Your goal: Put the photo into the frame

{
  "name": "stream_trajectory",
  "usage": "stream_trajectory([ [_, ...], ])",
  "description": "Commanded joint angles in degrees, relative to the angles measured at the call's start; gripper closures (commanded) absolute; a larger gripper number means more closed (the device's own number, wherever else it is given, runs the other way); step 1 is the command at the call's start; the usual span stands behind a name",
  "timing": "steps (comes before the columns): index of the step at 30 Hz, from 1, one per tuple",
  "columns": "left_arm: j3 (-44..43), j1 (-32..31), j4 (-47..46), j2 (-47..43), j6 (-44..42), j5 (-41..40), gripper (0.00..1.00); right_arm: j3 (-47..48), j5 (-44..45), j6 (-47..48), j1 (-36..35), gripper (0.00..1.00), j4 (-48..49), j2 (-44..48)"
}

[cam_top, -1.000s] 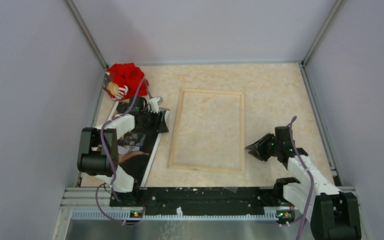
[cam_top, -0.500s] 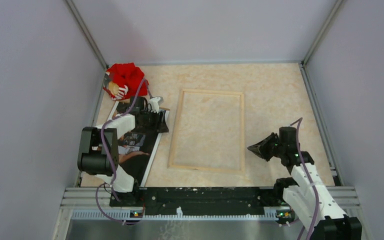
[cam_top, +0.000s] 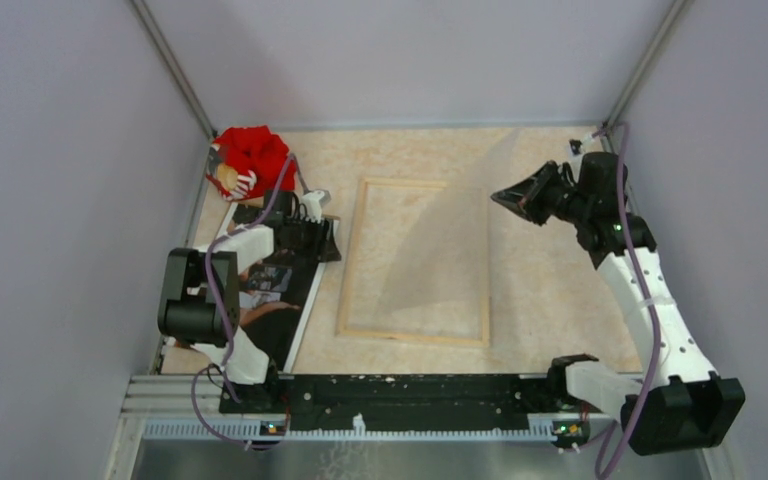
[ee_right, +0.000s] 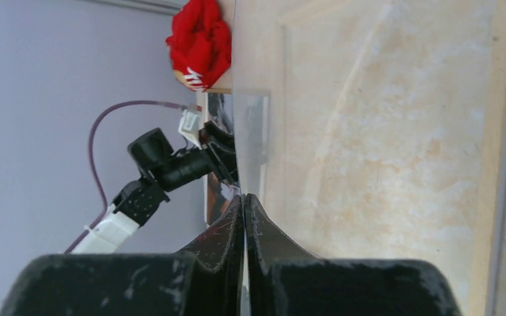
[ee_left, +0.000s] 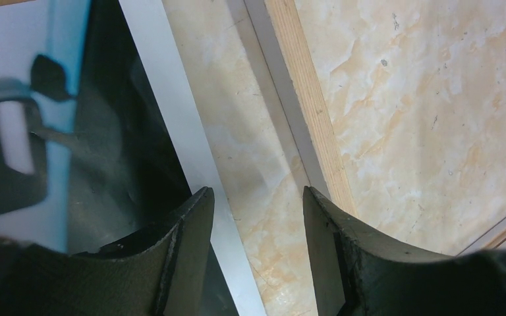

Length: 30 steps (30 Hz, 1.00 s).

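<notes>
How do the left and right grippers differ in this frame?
The left gripper is open, the right gripper shut. The left sits low, straddling an edge of the photo; the right is high at the far side, pinching what looks like a clear sheet. Both are black.

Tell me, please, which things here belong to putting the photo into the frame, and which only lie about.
For the job: the photo, the frame, the clear pane pinched in the right arm's jaws.
Just lying about: the red cloth bundle in the far left corner.
</notes>
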State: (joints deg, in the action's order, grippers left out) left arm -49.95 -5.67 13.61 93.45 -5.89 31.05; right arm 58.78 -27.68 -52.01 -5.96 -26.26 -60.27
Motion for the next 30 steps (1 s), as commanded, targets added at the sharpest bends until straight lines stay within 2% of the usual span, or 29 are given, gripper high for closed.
stream_trajectory([
  [1, -1.42, -0.3, -1.43, 1.12, -0.52, 0.6, 0.4, 9.01, -3.13, 0.49, -3.42, 1.0, 0.13, -3.54],
  [7, -1.14, -0.22, -1.66, 1.02, -1.35, 0.73, 0.42, 19.6, -5.26, 2.08, -10.34, 1.0, -0.45, -11.02],
  [17, -1.98, 0.99, 0.45, -2.19, -1.87, 2.11, 0.44, 29.96, -7.46, 6.2, -17.25, 1.0, 1.98, -19.96],
  [23, -1.0, 1.81, -0.09, -2.89, -1.89, 1.93, 0.45, 25.36, -3.05, 4.31, -18.25, 1.0, 7.16, -20.03],
  [30, 0.92, 2.28, -2.2, -2.94, -2.77, 2.89, 0.45, 9.28, 1.2, -7.54, -18.53, 1.0, 23.93, -15.31],
])
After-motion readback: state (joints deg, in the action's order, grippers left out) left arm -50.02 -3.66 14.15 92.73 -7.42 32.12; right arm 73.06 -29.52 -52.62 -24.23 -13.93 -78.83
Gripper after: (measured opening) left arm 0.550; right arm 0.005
